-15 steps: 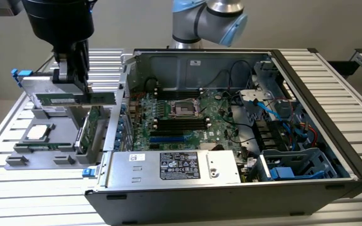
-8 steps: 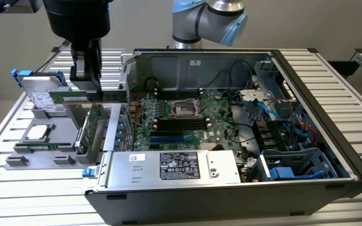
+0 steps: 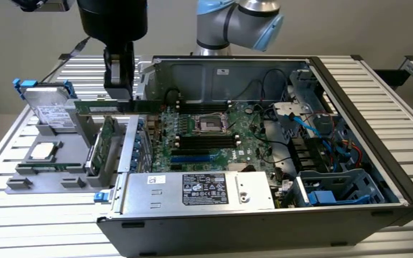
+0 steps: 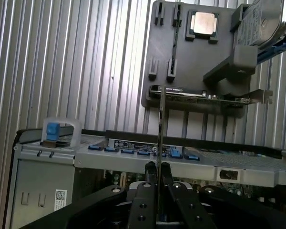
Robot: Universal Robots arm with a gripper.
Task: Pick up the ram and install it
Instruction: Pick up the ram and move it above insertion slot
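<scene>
Green and narrow, the ram [image 3: 92,106] hangs level in the air at the exterior view's left of the open computer case [image 3: 264,236]. The black gripper [image 3: 118,97] reaches down from above, and its two fingers are clenched on the stick at about its middle. In the wrist view the ram [image 4: 159,129] is seen edge-on, as a thin line that goes out from between the pads of the gripper [image 4: 158,174].

One end of the stick is above the left wall of the case. The other end is above the grey holder tray [image 3: 20,185], which lies on the ribbed metal table [image 3: 41,231] just beside the case. On this tray a taller green expansion card [image 3: 106,142] stands near the case, a silver hard drive [image 3: 49,107] with blue clips stands at the far side, and a processor chip [image 3: 43,151] lies flat.

Inside the case the motherboard [image 3: 206,134] is open to view. Its dark memory slots [image 3: 206,141] are near the middle, lower than the ram and apart from it.
</scene>
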